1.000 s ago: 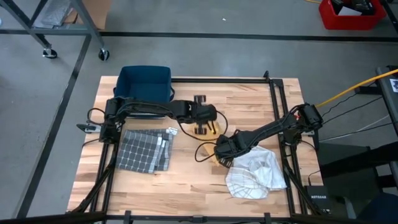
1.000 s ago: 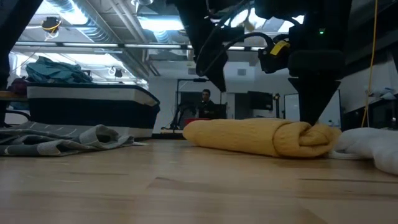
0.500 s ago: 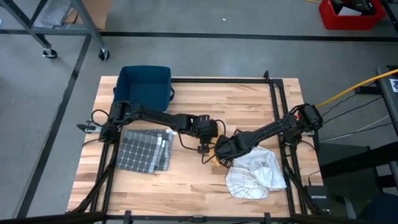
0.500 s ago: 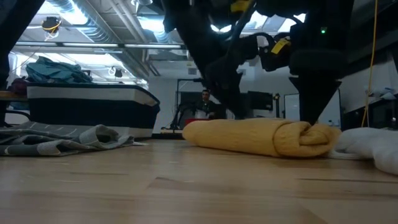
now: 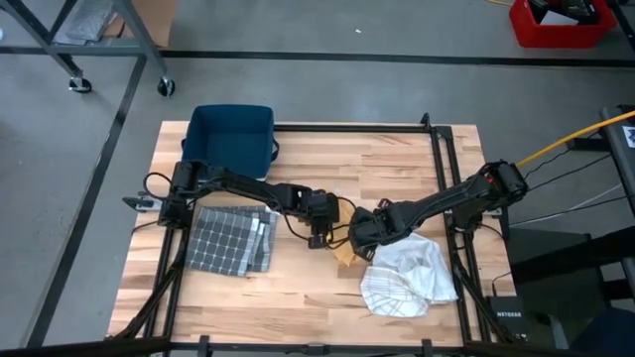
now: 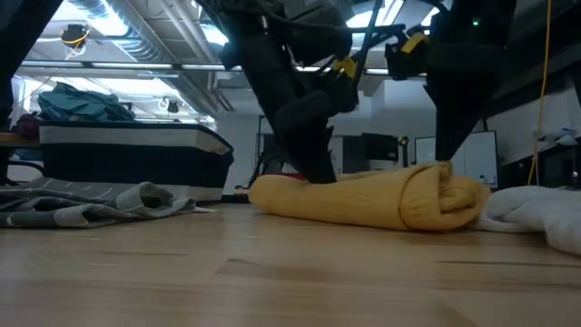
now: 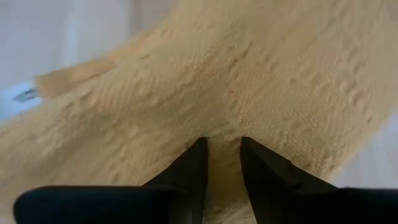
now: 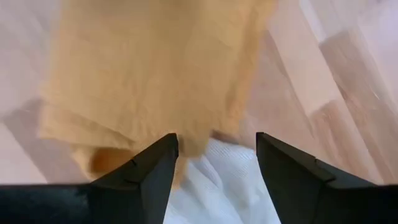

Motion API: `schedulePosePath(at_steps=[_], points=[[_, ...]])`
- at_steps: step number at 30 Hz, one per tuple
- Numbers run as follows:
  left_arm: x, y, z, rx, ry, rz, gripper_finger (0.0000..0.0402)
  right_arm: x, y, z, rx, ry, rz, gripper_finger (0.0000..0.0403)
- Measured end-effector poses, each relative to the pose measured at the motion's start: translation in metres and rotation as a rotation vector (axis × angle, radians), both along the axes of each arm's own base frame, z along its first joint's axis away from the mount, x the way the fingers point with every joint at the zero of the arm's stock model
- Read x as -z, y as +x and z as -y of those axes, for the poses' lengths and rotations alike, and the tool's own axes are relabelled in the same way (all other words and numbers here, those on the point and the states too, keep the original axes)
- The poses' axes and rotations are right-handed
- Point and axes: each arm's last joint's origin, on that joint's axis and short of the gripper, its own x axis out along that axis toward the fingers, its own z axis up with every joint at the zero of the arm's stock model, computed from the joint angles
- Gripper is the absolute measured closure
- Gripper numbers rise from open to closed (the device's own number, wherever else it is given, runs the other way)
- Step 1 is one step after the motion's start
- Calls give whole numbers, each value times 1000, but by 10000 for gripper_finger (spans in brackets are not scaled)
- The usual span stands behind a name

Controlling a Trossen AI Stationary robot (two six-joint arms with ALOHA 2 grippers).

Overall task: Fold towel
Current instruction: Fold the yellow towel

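Note:
A yellow towel lies bunched into a roll mid-table, mostly hidden under both grippers in the high view. My left gripper is down on its left end, shut on the cloth. My right gripper is open, just above the roll's right end, with yellow cloth and white cloth in front of its fingers. I cannot tell whether it touches the roll. My left gripper pinches a raised fold of the yellow towel between its two fingers. It comes from above, slanting in from the table's left. The roll's underside rests on the table; how many layers are in the pinch, I cannot tell.
A crumpled white towel lies right of the yellow one, touching it. A folded grey checked towel lies on the table's left. A dark blue bin stands at the far left corner. Bare wood shows along the near edge.
My left gripper has moved from farther back toward the near edge and down onto the yellow towel's left end. My right gripper has risen a little off the roll's right end. The roll has shifted slightly toward the table's left.

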Motion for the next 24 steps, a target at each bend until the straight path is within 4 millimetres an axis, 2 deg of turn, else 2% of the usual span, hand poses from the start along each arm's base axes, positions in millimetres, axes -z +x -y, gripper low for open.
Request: schedulePosePath(at_steps=[5, 9, 16, 24], points=[[6, -5, 6, 20, -51, -37, 314, 6, 1, -1, 4, 15, -36, 178], [0, -7, 12, 28, -68, -24, 314, 6, 1, -1, -9, 14, -43, 178], [-40, -20, 13, 11, -5, 39, 314, -2, -1, 0, -10, -28, -5, 178], [-98, -44, 6, -41, 106, 155, 314, -40, -17, 9, -16, -120, 159, 178]])
